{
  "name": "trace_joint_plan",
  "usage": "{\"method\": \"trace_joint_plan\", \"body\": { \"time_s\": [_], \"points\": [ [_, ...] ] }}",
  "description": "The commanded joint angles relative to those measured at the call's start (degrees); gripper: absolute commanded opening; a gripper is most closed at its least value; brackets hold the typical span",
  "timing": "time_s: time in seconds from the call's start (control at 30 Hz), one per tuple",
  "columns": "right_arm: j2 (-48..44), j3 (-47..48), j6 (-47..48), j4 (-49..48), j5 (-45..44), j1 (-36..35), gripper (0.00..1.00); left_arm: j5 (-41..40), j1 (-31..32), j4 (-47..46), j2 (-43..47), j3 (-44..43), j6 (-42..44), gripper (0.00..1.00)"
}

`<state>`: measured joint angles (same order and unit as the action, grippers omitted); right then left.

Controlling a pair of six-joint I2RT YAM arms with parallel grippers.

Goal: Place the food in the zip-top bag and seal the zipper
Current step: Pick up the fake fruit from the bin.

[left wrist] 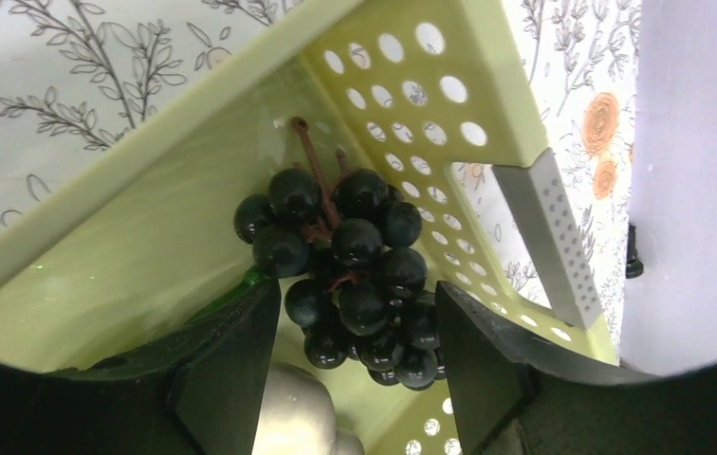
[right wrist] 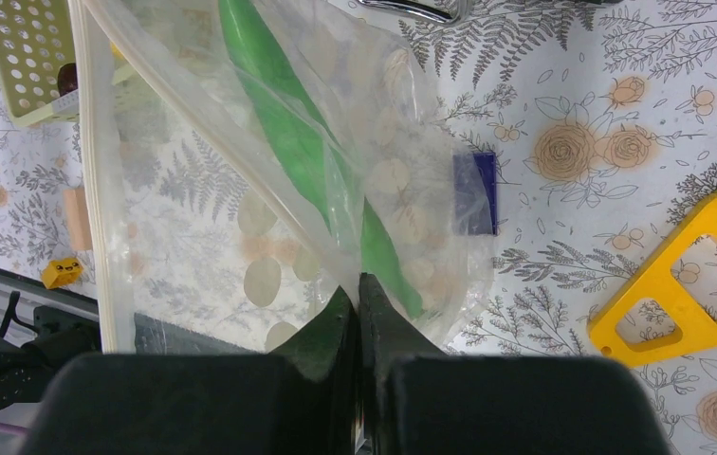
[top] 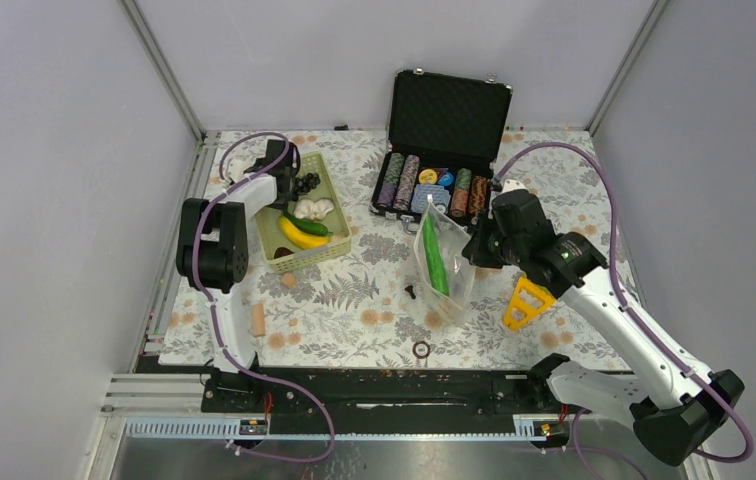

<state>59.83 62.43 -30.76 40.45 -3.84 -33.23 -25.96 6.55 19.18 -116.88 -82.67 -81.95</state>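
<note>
Left fingers (left wrist: 231, 370) are down inside the lime-green basket (left wrist: 487, 85) at the table's (top: 354, 310) far left. They stand partly open, one on each side of the dark purple grape bunch (left wrist: 355, 256), just beside the berries; cannot tell whether they touch. A white garlic bulb (left wrist: 298, 417) lies just beside the grapes. From the top view, the banana (top: 299, 236) and a green pepper (top: 306, 224) are also in the basket.

Right fingers (right wrist: 359, 294) are pinched fully together on the film of the zip-top bag (right wrist: 193, 190), holding it up off the table right of centre, near the poker chip case (top: 444, 120) at the far edge. A long green cucumber (right wrist: 279, 123) is inside the bag. The zipper (right wrist: 99, 190) runs along the bag's edge away from the fingers, mouth gaping. The yellow triangular tool (right wrist: 687, 284) lies flat near the bag, toward the right edge.
</note>
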Motion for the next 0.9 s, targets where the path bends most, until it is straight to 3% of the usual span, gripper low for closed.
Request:
{"method": "trace_joint_plan", "body": {
  "time_s": [0.0, 0.3, 0.43, 0.6, 0.87],
  "points": [
    [-1.7, -0.6, 1.3, 0.1, -0.7, 0.7, 0.00, -1.8, -0.6, 4.3, 0.1, -2.3, -4.5, 0.61],
    [-2.8, 0.2, 1.8, 1.6, -2.4, 1.1, 0.00, -1.7, -0.7, 2.5, -1.5, -3.5, -2.3, 0.51],
    [-2.9, 0.4, 1.7, 1.7, -2.6, 1.2, 0.00, -0.7, -0.7, 2.4, -2.6, -5.3, -0.6, 0.33],
    [-3.1, 0.5, 1.5, 2.1, -2.6, 1.2, 0.00, 1.4, -1.1, 0.9, -2.2, -4.2, 0.3, 0.01],
    [-4.5, 0.3, 1.3, 2.1, -2.6, 1.2, 0.00, 7.3, -1.5, -3.7, 2.1, -0.9, 5.0, 0.00]
  ]
}}
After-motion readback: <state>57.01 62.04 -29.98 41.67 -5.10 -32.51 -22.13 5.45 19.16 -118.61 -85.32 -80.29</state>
